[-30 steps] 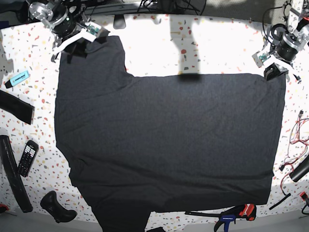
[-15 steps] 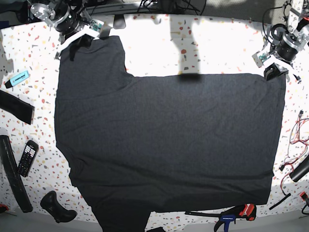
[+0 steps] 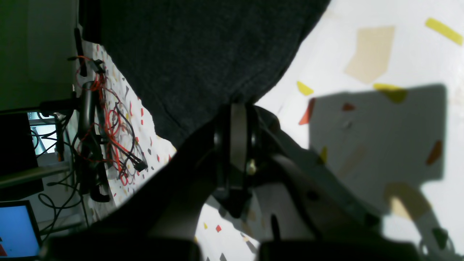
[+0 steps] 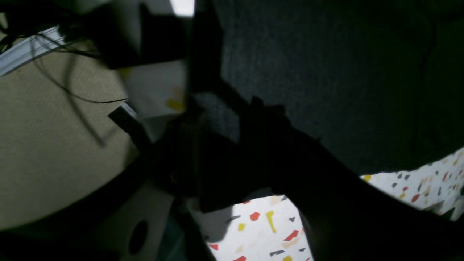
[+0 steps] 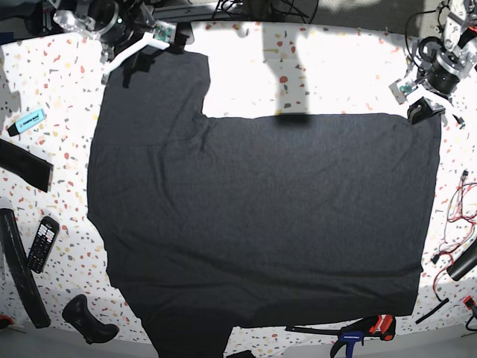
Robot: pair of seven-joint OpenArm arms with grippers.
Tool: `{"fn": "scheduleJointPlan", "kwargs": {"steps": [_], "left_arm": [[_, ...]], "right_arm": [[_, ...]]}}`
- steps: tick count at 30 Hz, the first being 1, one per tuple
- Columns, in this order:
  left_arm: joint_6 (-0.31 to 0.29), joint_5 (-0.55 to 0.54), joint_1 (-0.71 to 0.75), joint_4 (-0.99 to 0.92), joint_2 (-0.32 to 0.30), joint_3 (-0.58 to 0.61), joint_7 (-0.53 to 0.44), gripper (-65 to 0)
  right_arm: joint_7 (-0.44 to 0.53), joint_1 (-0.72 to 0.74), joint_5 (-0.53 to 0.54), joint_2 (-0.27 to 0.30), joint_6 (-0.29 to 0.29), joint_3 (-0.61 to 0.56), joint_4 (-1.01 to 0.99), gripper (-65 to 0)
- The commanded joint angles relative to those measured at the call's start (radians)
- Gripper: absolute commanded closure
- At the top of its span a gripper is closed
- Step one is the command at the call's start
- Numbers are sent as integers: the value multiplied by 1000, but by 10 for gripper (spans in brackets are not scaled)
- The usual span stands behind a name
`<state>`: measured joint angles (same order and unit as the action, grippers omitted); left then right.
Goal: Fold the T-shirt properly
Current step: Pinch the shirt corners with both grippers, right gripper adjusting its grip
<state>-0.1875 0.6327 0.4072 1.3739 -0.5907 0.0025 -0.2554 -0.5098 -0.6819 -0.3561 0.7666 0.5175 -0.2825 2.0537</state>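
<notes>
A: What moved?
B: The right gripper (image 5: 136,66) has dragged the sleeve toward 3 o'clock; the sleeve edge sits further right than before.
A: Its grip?
B: Not closed; the jaws are about half open.
A: The left gripper (image 5: 422,110)?
B: Closed tight at the shirt's 2 o'clock corner.
A: The T-shirt (image 5: 261,224)?
B: Matte charcoal knit, spread flat over the speckled terrazzo table (image 5: 246,71).

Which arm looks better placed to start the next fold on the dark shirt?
Probably the left: its gripper is shut on a corner of the dark charcoal T-shirt. The right gripper sits at the sleeve edge; its jaws are about half open.
</notes>
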Motion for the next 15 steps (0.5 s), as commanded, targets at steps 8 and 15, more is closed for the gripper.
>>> {"fn": "scheduleJointPlan", "kwargs": {"steps": [8,15], "left_arm": [[-5,3,8,6,-8,-1,-4,0],[-5,3,8,6,-8,-1,-4,0]], "right_arm": [[10,-1,2,9,-1,5,22,-265],[12,-3,117,9,47,5,24,-265]]}}
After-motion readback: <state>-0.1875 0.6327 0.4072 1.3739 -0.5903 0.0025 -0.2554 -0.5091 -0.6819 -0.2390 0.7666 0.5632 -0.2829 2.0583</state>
